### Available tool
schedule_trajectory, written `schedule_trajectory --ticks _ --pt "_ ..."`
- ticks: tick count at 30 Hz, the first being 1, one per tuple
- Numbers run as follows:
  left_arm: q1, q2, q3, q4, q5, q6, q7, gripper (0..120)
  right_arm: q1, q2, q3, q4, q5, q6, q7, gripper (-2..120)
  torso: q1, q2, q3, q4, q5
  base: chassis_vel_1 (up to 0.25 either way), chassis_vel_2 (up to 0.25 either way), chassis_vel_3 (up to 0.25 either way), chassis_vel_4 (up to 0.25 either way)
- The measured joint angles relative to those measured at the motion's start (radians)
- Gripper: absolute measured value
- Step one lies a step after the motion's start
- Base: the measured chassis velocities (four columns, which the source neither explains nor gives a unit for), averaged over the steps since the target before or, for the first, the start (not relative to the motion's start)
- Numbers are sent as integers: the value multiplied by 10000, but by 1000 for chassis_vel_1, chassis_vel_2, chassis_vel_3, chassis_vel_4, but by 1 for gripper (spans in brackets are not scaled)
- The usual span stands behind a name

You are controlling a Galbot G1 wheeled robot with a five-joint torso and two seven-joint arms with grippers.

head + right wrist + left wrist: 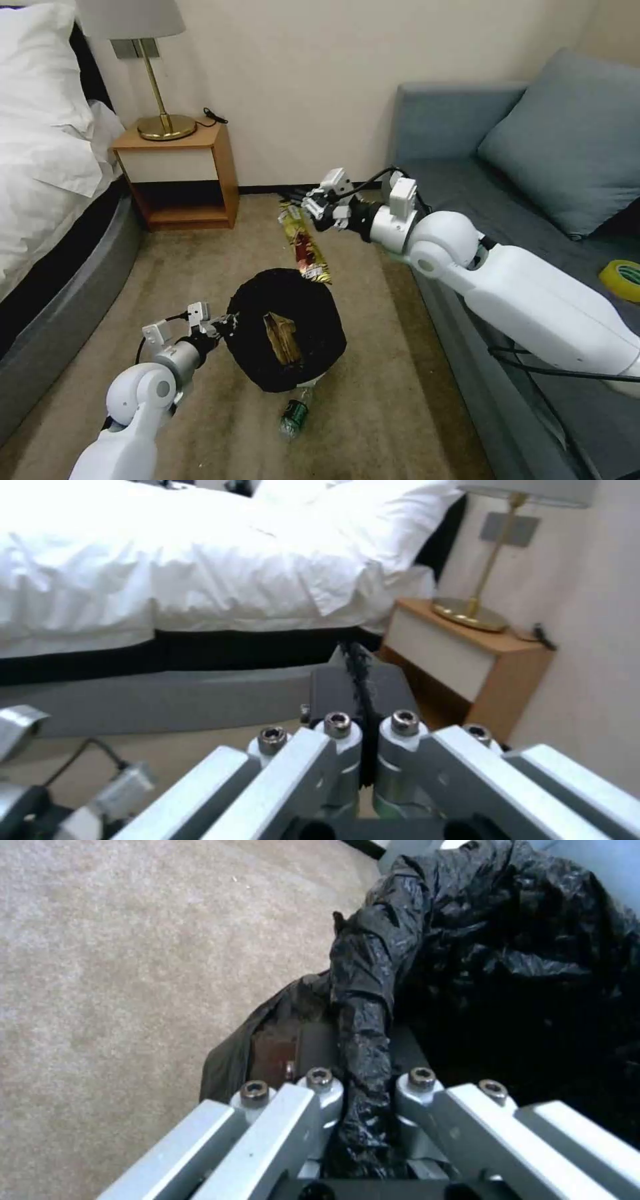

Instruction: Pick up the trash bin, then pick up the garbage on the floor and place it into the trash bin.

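One bin [285, 330] holds one paper bag [281, 339]. One wrapper [305, 248] and one bottle [295, 413] are also there. Two grippers: left gripper [223, 325], right gripper [308, 202].

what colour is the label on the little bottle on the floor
Green, seen best in the head view on the bottle.

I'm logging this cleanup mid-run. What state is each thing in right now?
trash bin: lifted, tilted, mouth toward the camera, rim pinched by the left claw.
brown paper bag: inside the bin.
snack wrapper: hanging from the right claw, lower end over the bin's rim.
bottle: lying on the carpet below the bin.
left claw: shut on the bin's bag-lined rim.
right claw: shut on the wrapper's top end.
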Motion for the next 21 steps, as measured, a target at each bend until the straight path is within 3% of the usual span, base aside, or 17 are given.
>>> schedule_trajectory --ticks 21 --pt "667 -133 -367 -527 55 13 2 4 -1730 262 -514 276 -1060 59 92 0 0 0 0 0 2 0 0 0 0"
